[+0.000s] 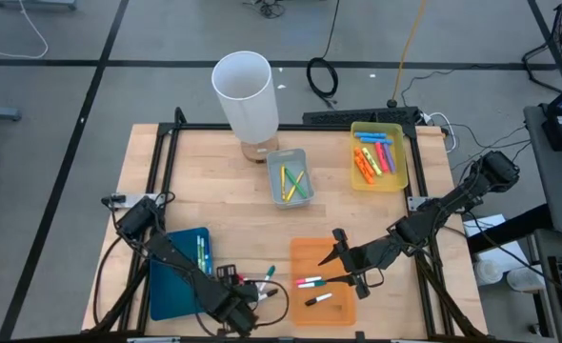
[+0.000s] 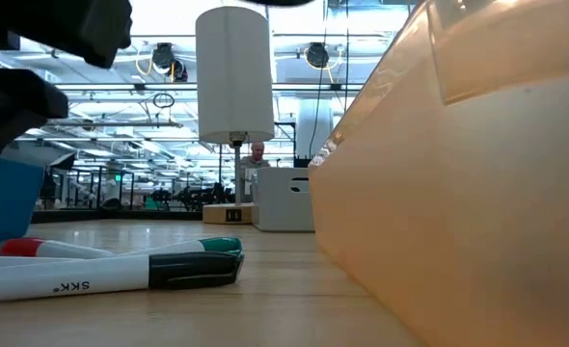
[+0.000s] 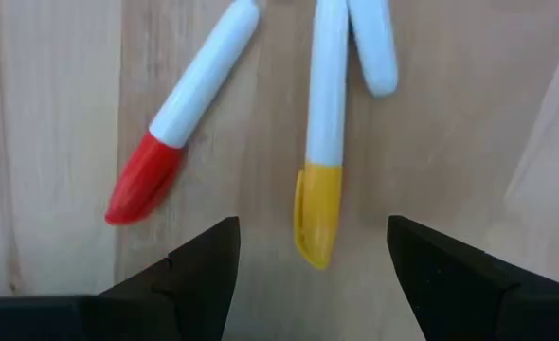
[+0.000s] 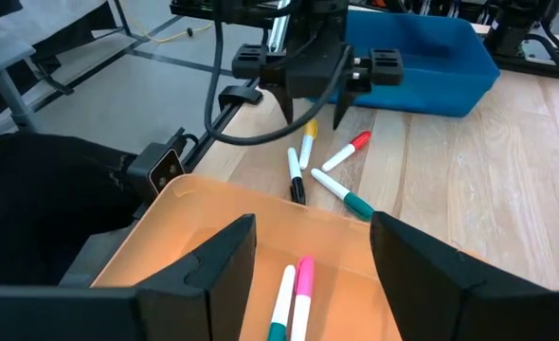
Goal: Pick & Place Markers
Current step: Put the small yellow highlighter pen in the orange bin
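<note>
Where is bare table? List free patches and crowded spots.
Free: the wood between the blue tray and the gray bin, and the strip between gray bin and orange tray. Crowded: loose markers between blue and orange trays, under the left gripper.

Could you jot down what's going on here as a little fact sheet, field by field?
Left claw: open, poised over the yellow-capped marker on the table
Right claw: open, above the orange tray
In orange tray: pink marker and others
Loose on table: red-capped marker, green-capped marker, black-capped marker
Other trays: blue tray, grey tray, yellow tray
Also: tall white cylinder
</note>
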